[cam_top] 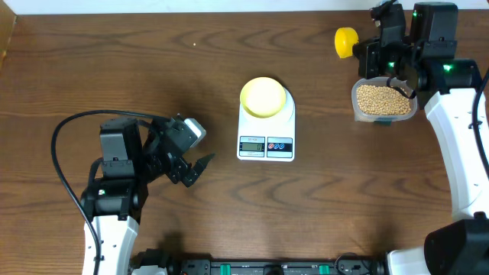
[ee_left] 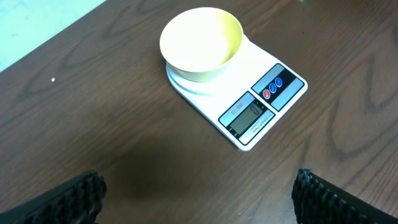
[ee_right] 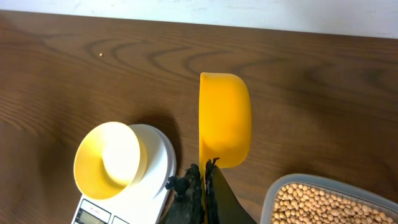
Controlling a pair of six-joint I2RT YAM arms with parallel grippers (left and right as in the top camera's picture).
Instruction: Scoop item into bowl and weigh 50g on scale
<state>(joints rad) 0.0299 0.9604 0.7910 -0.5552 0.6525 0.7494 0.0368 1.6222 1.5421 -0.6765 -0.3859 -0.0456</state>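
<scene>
Overhead view: a white flat rectangular digital scale (cam_top: pixel 266 131) lay at the centre of the brown wooden table (cam_top: pixel 114 61). A small round pale yellow-green bowl (cam_top: pixel 263 97) stood on its platform. The left gripper (cam_top: pixel 200 166) rested near the front left, well apart from the scale, with its fingers spread. At the far right stood a clear rectangular plastic tub (cam_top: pixel 356 107) filled with small round tan beans (cam_top: pixel 382 99). The right gripper (cam_top: pixel 361 50) was beside the tub, pinching a bright yellow plastic scoop (cam_top: pixel 346 42).

Left wrist view: the bowl (ee_left: pixel 200 42) sat on the scale (ee_left: pixel 261 118). The digits on the display were too small to read. The left gripper (ee_left: pixel 199 205) had its fingers (ee_left: pixel 68 199) wide apart, touching nothing.

Right wrist view: the right gripper (ee_right: pixel 204 186) had its fingers pressed together on the rear of the scoop (ee_right: pixel 224 118). The scoop was held above the table, between the bowl (ee_right: pixel 111 160) on the scale (ee_right: pixel 158 155) and the tub (ee_right: pixel 273 193). The beans (ee_right: pixel 317 202) lay inside the tub.
</scene>
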